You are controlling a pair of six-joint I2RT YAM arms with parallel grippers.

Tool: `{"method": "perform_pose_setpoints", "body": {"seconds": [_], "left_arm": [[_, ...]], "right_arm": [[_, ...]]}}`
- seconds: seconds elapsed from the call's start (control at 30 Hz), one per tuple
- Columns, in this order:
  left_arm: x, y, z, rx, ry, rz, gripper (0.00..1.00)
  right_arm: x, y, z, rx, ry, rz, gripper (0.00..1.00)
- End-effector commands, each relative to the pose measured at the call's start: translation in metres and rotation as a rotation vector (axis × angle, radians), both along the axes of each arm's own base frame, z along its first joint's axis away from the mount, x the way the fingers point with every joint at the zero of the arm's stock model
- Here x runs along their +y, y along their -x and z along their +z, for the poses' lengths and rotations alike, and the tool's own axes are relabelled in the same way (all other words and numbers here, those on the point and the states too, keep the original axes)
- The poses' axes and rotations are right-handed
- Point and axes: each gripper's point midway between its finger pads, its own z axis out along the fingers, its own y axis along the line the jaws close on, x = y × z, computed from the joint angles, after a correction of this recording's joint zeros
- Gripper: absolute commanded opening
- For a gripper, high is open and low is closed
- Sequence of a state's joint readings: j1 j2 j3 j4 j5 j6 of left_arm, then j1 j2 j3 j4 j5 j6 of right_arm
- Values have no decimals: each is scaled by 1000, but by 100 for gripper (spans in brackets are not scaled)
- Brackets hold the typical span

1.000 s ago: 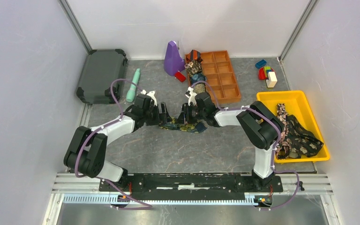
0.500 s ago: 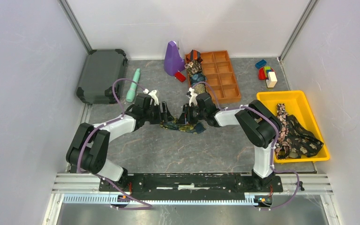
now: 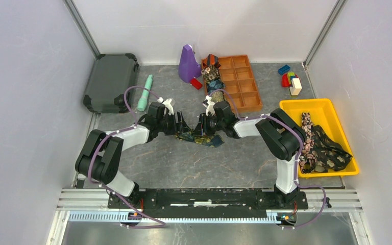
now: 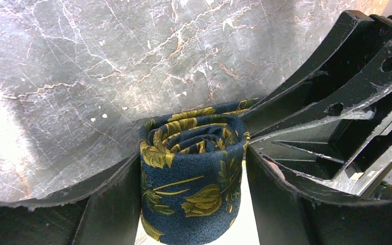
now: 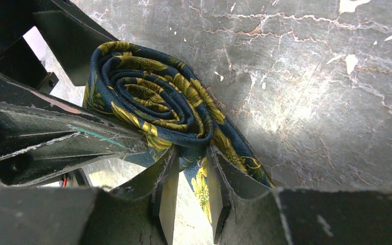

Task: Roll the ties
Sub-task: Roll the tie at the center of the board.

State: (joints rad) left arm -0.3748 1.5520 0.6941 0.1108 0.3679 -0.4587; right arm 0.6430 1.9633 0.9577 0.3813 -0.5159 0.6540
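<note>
- Nothing readable is showing in any of the three views.
- No lettering, label, brand, number or sign is appearing clearly enough to make out.

Navy-gold tie (image 4: pixel 191 178) rolled into a coil, tail loose.

Grey table (image 3: pixel 194 163): case (image 3: pixel 109 81), mint stick (image 3: pixel 145 93), orange tray (image 3: pixel 250 88), yellow bin (image 3: pixel 290 111), blocks (image 3: pixel 290 77), navy tie (image 3: pixel 206 139), poss. purple cone (image 3: pixel 188 64).
</note>
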Motion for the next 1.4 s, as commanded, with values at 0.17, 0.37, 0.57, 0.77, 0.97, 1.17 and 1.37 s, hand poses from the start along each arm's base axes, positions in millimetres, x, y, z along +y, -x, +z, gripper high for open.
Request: {"method": "perform_pose_setpoints", "body": {"seconds": [0.17, 0.37, 0.57, 0.77, 0.97, 1.17, 1.37], "left_arm": [[-12, 6, -5, -7, 47, -76, 67], [-7, 8, -7, -4, 30, -48, 46], [3, 8, 0, -24, -10, 0, 37], [14, 12, 10, -49, -59, 64, 33], [19, 15, 21, -93, -114, 112, 32], [15, 18, 28, -127, -137, 124, 31], [26, 22, 26, -137, -231, 146, 31]], "right_arm": [[4, -4, -6, -8, 4, 11, 32], [3, -3, -3, -19, 4, 15, 34], [1, -2, 17, -78, -4, 42, 44], [-12, 5, 41, -148, 3, 36, 52], [-26, 23, 26, -132, 19, 16, 50], [-27, 43, 8, -101, 39, 38, 43], [-39, 51, -11, -73, 93, 19, 40]]}}
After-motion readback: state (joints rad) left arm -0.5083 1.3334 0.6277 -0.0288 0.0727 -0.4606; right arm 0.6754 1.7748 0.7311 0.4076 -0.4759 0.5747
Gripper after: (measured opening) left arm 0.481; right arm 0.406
